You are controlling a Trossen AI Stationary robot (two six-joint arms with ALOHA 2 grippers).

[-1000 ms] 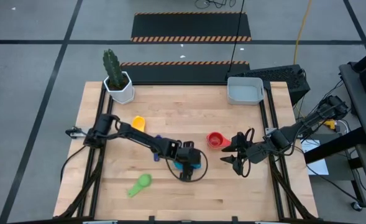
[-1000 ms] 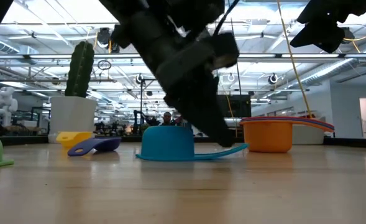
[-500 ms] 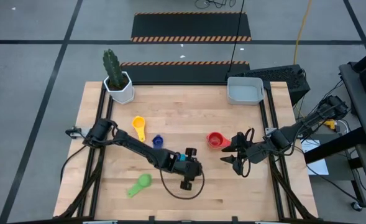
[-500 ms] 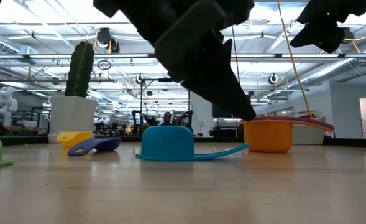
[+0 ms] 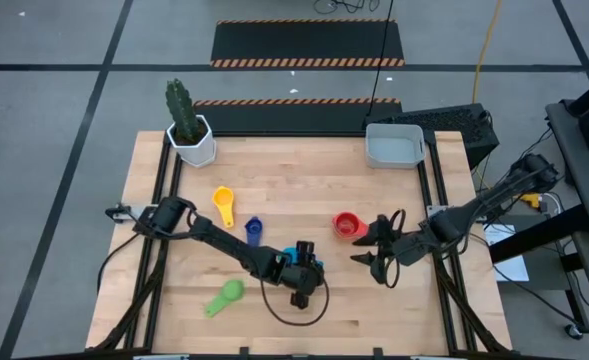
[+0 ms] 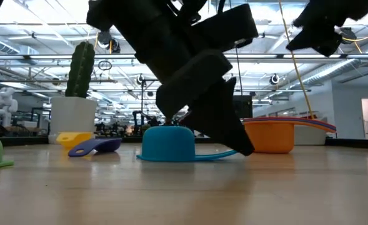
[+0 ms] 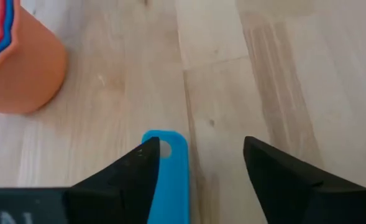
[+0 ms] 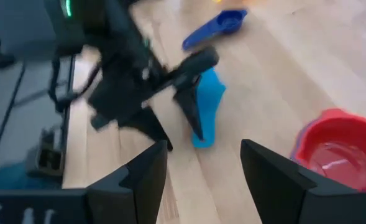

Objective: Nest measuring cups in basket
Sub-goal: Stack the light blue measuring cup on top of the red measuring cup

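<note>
Cups lie scattered on the wooden desk (image 5: 274,190), and the light blue cup (image 6: 168,144), upside down with its handle flat on the wood, serves as the landmark. The left gripper (image 7: 195,165) hovers right over that handle, its fingers (image 7: 130,174) spread apart with the handle's tip between them; whether they touch it is unclear. In the high view the left gripper (image 5: 302,275) covers most of this cup. Just beyond the light blue cup, toward the cactus (image 5: 180,108) in its white pot (image 5: 194,146), sits the dark blue cup (image 5: 253,229), and a little farther that way the yellow cup (image 5: 223,203). The green cup (image 5: 225,296) lies toward the near left edge of the desk from the landmark. To the landmark's right stands a nested stack, an orange cup (image 6: 270,135) holding a red cup (image 5: 345,224) with a blue rim between them. The right gripper (image 5: 376,251) hangs in the air just right of that stack, fingers (image 8: 142,177) apart and holding nothing. The grey basket (image 5: 393,147) sits well away at the far right corner.
</note>
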